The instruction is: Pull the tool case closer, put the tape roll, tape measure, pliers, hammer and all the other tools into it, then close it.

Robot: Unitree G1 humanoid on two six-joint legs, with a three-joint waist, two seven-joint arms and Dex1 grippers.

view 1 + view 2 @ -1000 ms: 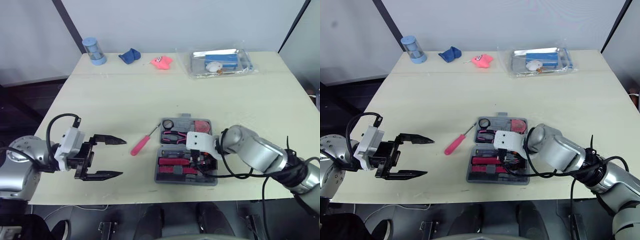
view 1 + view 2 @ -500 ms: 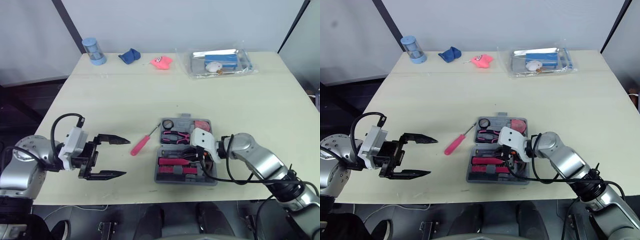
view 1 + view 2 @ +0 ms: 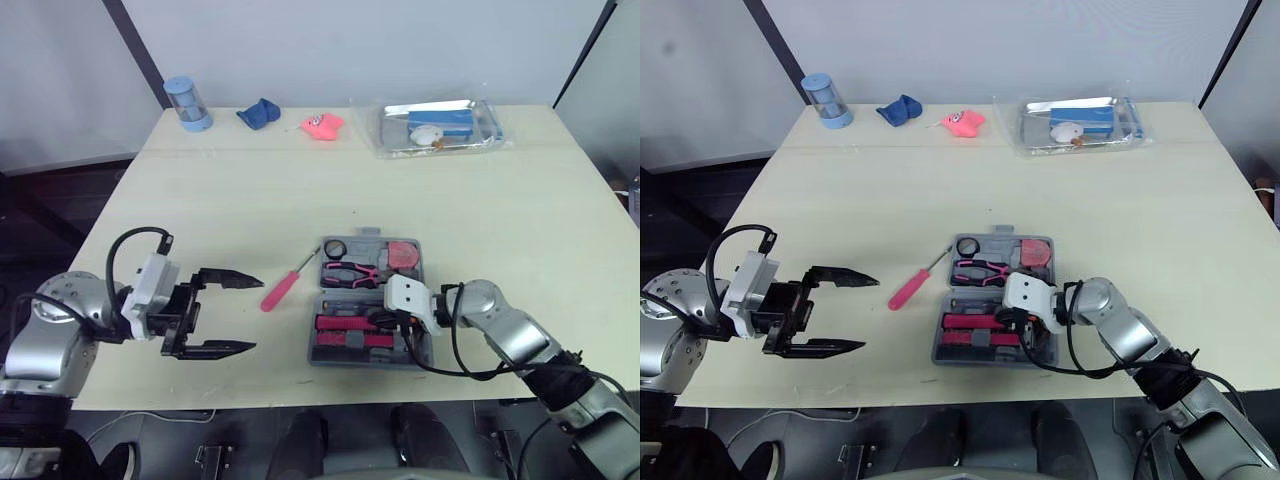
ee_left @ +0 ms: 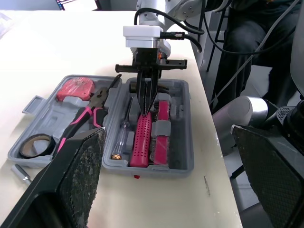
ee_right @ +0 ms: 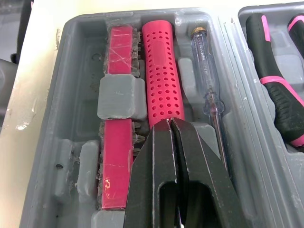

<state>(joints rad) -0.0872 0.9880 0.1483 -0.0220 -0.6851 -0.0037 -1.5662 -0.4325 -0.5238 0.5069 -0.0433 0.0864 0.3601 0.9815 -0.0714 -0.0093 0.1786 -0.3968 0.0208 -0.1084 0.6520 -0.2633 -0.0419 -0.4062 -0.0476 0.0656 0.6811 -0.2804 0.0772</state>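
The grey tool case (image 3: 424, 268) lies open near the table's front edge. Its far half holds a black tape roll (image 3: 335, 248), a red tape measure (image 3: 404, 255) and pink-handled pliers (image 3: 352, 272). The near half holds a pink perforated handle (image 5: 163, 71), red bit strips (image 5: 120, 42) and a clear tester screwdriver (image 5: 207, 78). My right gripper (image 5: 170, 122) is shut with nothing in it, its tips just above the perforated handle. A pink screwdriver (image 3: 282, 289) lies on the table left of the case. My left gripper (image 3: 258, 314) stands open left of that screwdriver, facing the case.
Along the far edge stand a blue cylinder (image 3: 188, 102), a blue cloth (image 3: 259, 112), a pink object (image 3: 322, 123) and a clear plastic tray (image 3: 478, 138) with a blue box in it. Bare tabletop lies between these and the case.
My right gripper has shut and dipped slightly over the case's near half. My left gripper has edged slightly right, still open.
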